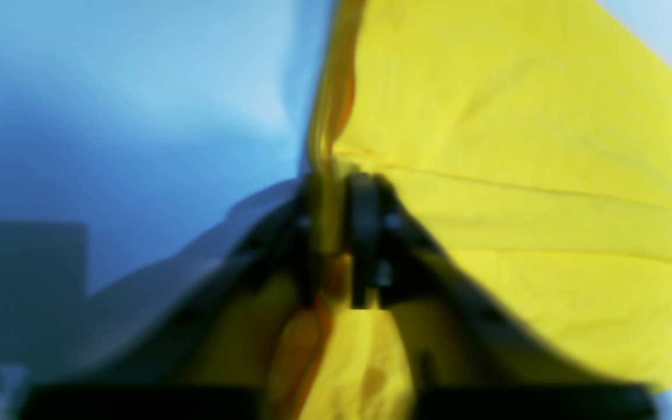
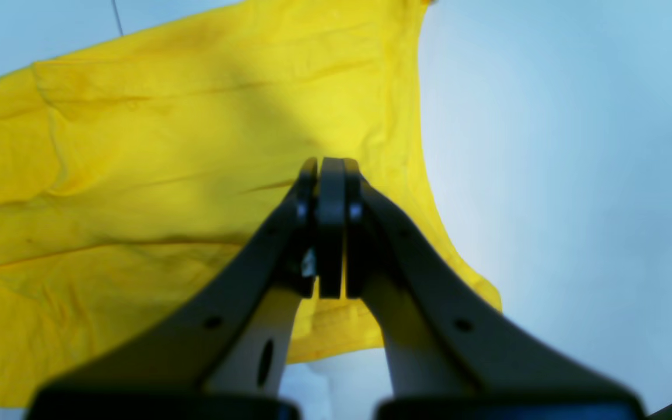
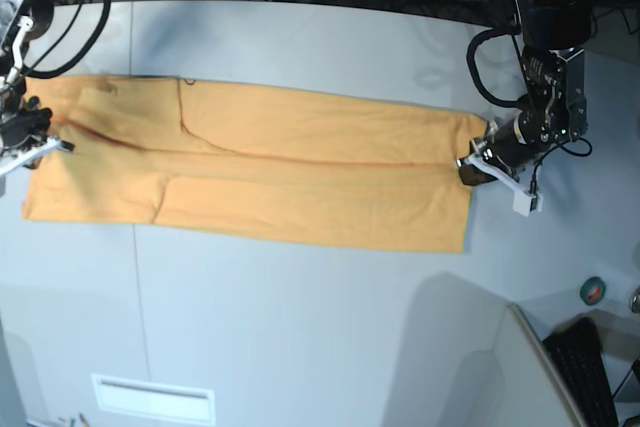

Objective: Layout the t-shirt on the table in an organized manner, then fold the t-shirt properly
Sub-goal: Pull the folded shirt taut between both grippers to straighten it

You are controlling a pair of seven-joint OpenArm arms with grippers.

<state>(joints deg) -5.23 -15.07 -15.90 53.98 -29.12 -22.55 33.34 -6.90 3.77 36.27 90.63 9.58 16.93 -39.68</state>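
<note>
Long orange cotton t-shirt [image 3: 260, 172] stretched across the wide white counter [image 3: 300, 327].
Left claw [image 3: 478, 169], at frame right, pinches the shirt's edge; the wrist view is blurred. Right claw [image 3: 30, 142], at far left, is clenched at the other end, grip unclear. Cables crowd the top edge; a tape roll [image 3: 594, 290] sits lower right.
</note>
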